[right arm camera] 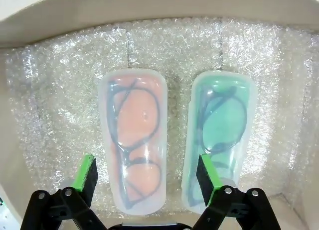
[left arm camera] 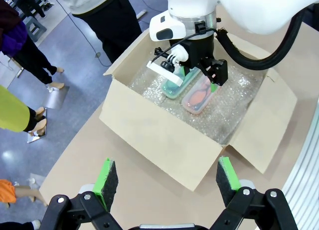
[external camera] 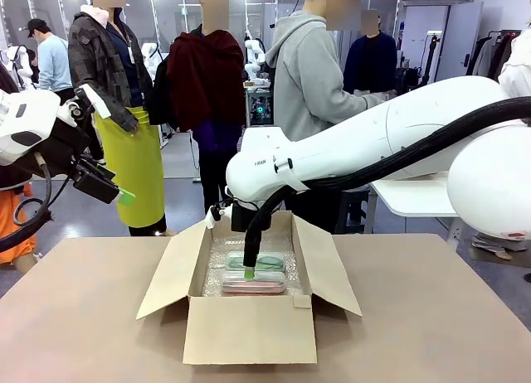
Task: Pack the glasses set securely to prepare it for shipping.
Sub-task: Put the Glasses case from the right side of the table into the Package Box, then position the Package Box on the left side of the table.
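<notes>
The glasses set lies inside an open cardboard box (external camera: 249,329) on a bubble-wrap lining (right arm camera: 174,46). Its two translucent cases sit side by side, both flat. The pinkish case (right arm camera: 133,140) and the mint-green case (right arm camera: 219,130) each show dark spectacles. My right gripper (right arm camera: 146,175) hangs open just above them, one finger beside the pinkish case and the other over the mint one, holding nothing. From the front, the right gripper (external camera: 249,271) dips into the box over the mint case (external camera: 267,263) and pinkish case (external camera: 253,286). My left gripper (left arm camera: 167,175) is open and empty, raised off to the box's left.
The box's flaps (external camera: 170,271) stand spread outward on the brown table (external camera: 431,317). From the left wrist, the right arm (left arm camera: 192,21) covers part of the box (left arm camera: 164,140). A person in a grey hoodie (external camera: 311,76) stands at the far side, others behind.
</notes>
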Motion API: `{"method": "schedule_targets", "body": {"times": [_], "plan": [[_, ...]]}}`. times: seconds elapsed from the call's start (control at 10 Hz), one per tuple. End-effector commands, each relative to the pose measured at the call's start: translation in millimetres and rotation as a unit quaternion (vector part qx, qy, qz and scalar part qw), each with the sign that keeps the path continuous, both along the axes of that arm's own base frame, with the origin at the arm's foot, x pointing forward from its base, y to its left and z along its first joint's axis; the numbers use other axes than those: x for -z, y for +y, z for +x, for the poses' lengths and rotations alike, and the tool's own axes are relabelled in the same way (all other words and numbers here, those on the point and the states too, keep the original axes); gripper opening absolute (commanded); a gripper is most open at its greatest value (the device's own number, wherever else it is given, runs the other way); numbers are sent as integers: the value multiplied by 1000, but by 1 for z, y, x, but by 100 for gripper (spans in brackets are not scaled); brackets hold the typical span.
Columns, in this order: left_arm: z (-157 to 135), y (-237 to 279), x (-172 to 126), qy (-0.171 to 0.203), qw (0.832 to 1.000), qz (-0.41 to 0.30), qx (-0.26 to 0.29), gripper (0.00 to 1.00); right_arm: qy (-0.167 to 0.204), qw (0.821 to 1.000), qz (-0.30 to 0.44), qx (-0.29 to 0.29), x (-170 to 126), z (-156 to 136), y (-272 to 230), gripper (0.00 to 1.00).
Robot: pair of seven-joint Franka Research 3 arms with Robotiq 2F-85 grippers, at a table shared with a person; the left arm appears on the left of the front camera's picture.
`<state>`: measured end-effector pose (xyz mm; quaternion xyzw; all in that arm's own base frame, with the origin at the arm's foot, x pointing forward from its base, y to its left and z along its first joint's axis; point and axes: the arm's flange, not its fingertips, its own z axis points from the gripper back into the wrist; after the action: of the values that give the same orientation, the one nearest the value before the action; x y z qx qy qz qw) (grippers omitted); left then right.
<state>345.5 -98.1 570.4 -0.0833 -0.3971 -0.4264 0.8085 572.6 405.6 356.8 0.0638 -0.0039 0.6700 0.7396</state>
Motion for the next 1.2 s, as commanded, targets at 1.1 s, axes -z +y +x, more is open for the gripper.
{"method": "schedule_targets", "body": {"times": [1.1], "plan": [[0, 2, -1, -4, 1000, 1, 0, 100, 0, 1000, -3, -3, -1, -1, 2, 100]]}}
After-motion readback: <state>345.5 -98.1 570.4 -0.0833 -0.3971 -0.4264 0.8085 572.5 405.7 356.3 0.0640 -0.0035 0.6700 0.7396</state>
